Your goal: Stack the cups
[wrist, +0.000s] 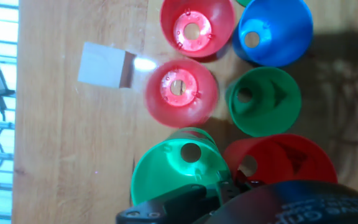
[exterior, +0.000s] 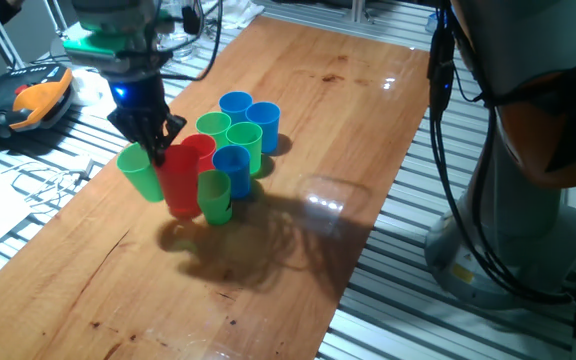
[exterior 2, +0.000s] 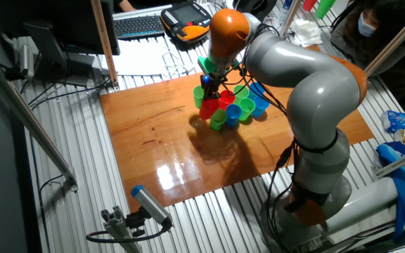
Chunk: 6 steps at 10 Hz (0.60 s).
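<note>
Nearest the hand camera, we see our gripper (wrist: 229, 186) clamped on the rim of a green cup (wrist: 173, 171), one finger inside the mouth and the other outside the wall. From one fixed view that green cup (exterior: 141, 171) hangs tilted from the gripper (exterior: 155, 150), off the wooden table (exterior: 268, 270), just beside the left edge of the cluster. Touching it in the hand view is a tall red cup (wrist: 278, 162), which in the fixed view is a single cup, also held up by the gripper, with a small green cup (exterior: 215, 195) beside it. Beyond these stand two more red cups (wrist: 179, 90), a green one (wrist: 263, 99) and a blue one (wrist: 272, 28), all upright and close together. Left of them a small pale wooden cube (wrist: 106, 65) lies apart on the table. Farthest back, two blue cups (exterior: 249, 115) close the cluster.
</note>
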Motion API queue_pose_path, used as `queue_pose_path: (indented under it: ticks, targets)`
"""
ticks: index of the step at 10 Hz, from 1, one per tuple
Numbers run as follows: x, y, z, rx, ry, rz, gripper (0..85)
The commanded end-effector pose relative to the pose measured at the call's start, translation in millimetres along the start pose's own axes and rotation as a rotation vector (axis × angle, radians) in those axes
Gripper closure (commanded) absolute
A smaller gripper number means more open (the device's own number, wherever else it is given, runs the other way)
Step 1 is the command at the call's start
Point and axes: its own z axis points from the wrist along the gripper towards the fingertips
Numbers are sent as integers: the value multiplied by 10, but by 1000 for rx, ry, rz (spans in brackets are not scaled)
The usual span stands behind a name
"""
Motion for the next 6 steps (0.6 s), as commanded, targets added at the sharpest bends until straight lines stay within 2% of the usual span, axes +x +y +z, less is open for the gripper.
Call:
queue_pose_path:
  ticks: [1, 3, 5, 6]
  targets:
    - [-45, -7, -30, 7, -12, -3, 850]
    - [-214, -13, -142, 26, -14, -29, 850]
    - [-329, -37, -120, 32, -38, -38, 850]
    - [-382, -39, -86, 30, -38, -43, 850]
